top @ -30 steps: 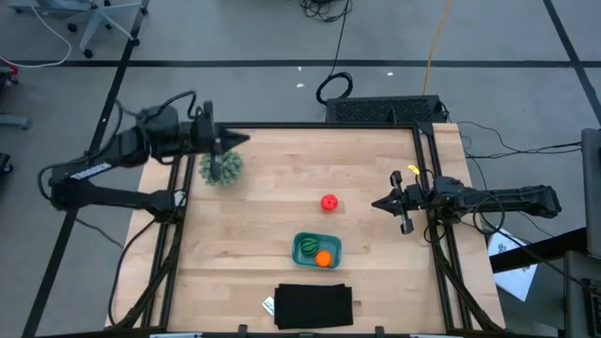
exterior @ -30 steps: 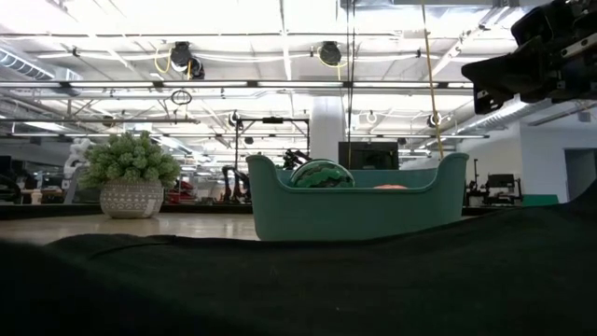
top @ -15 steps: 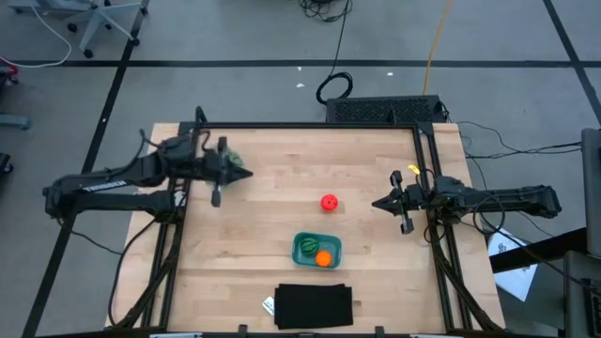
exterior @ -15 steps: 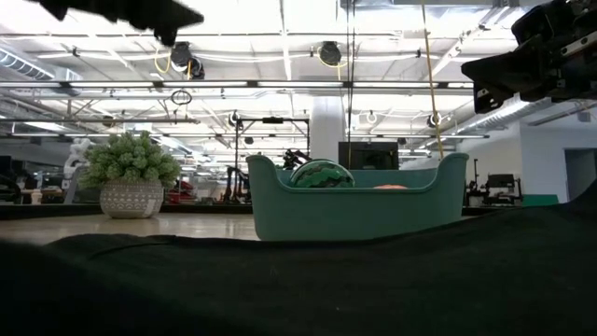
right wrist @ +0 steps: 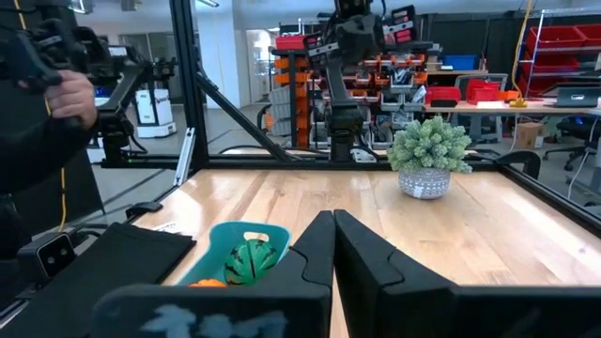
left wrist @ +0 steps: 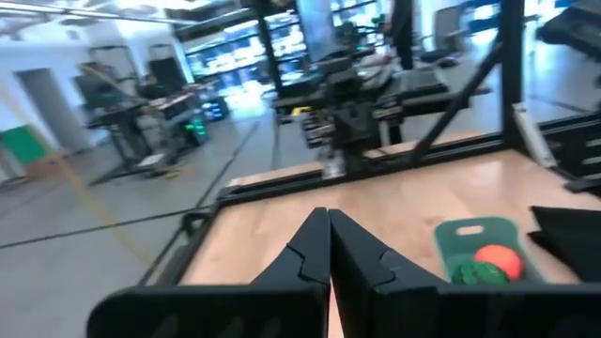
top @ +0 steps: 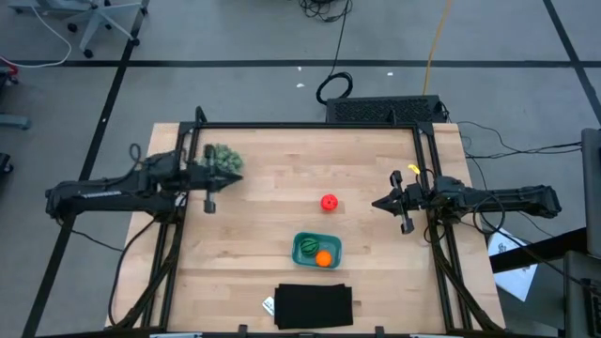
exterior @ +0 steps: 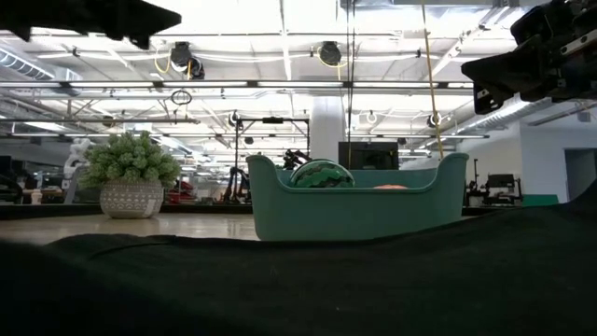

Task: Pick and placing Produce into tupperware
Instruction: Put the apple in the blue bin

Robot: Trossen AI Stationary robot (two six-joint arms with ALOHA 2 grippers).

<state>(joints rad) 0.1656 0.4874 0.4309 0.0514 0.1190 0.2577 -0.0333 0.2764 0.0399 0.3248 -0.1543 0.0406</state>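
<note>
Two robot arms hover over a wooden desk (top: 272,211) with toy produce and a teal tub.

Left of frame in the overhead view, the left end effector (top: 237,177) points inward with its fingers pressed together, holding nothing, just beside a bushy potted plant (top: 223,157). Lower centre sits the teal tupperware (top: 317,250), containing the striped green piece (top: 308,247) and the orange piece (top: 323,258). The red piece (top: 328,202) lies loose on the wood above the tub, apart from it. A black flat rectangle (top: 315,306) lies at the bottom edge. At right, the right end effector (top: 377,203) is also pressed together and empty, near the red piece.
</note>
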